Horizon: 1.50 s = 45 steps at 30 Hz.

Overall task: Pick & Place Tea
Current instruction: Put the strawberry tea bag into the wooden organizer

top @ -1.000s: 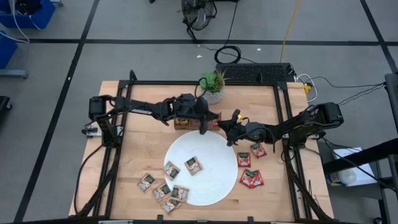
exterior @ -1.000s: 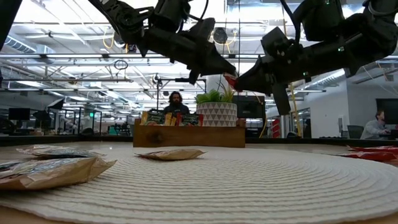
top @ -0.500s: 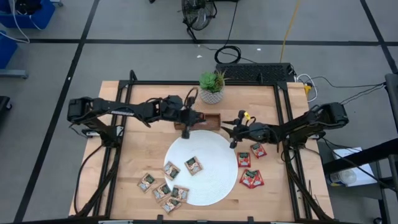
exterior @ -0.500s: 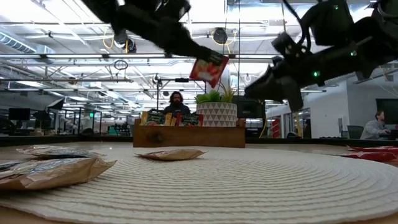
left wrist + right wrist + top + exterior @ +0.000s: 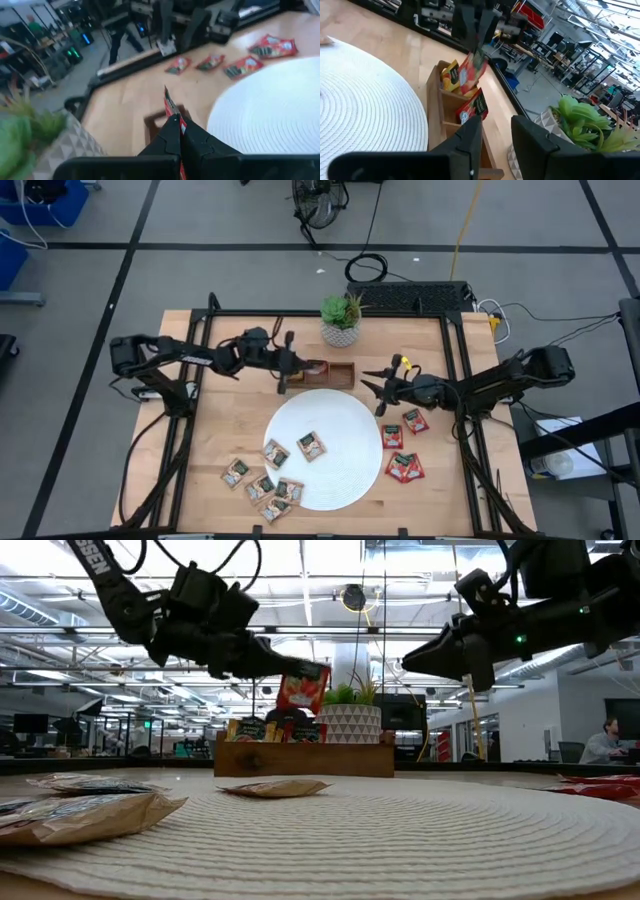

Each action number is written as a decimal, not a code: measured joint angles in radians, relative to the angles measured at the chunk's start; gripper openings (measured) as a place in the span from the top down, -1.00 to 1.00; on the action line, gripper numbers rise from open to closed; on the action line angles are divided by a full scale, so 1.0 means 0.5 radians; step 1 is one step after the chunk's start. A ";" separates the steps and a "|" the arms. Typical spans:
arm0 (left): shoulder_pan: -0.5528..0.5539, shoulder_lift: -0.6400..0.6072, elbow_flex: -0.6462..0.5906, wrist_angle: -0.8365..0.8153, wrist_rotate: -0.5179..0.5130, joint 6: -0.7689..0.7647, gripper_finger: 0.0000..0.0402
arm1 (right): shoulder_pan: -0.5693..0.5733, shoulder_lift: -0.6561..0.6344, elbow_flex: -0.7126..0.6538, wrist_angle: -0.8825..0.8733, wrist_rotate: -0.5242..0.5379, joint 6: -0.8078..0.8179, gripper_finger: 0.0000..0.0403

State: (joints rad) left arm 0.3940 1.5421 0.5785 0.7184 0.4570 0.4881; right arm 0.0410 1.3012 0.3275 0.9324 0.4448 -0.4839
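My left gripper [image 5: 296, 368] is shut on a red tea sachet [image 5: 302, 690], which hangs just above the brown wooden tray [image 5: 300, 760] at the table's far middle. Other sachets stand in the tray's compartments [image 5: 451, 75]. My right gripper [image 5: 376, 390] hovers to the tray's right, open, with nothing between its fingers [image 5: 470, 137]. Two tan sachets [image 5: 310, 445] lie flat on the white round plate [image 5: 345, 420]. Several more tan ones [image 5: 260, 485] lie off its near left rim. Four red ones [image 5: 405, 466] lie on the table at the right. My left gripper pinches the red sachet by its upper edge [image 5: 173, 115] between its two fingers. The fingers come from the table's left, slanting a little downward. The sachet hangs below the fingertips, nearly upright and clear of the tray.
A potted green plant [image 5: 340, 320] in a patterned white pot stands just behind the tray at the table's far edge. Bare wood shows left of the plate and along the near right. People and desks show in the room beyond.
My two grippers met at the red sachet a second ago. My right gripper has let it go and drawn back toward the table's right edge. My left gripper, still shut on it, has rolled and carried it left and down, over the tray.
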 joint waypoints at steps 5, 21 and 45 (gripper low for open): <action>0.067 0.128 -0.005 0.176 0.150 -0.002 1.00 | 0.000 0.001 0.000 0.007 0.000 -0.015 0.55; 0.115 0.446 -0.005 0.486 0.170 -0.103 1.00 | 0.000 0.000 0.002 0.025 -0.002 -0.050 0.55; 0.109 0.446 -0.004 0.398 -0.171 -0.257 0.89 | 0.001 0.000 0.004 0.022 -0.003 -0.058 0.55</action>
State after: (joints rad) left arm 0.4484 1.7653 0.5766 0.9176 0.3717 0.3595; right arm 0.0414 1.3014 0.3294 0.9435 0.4434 -0.5129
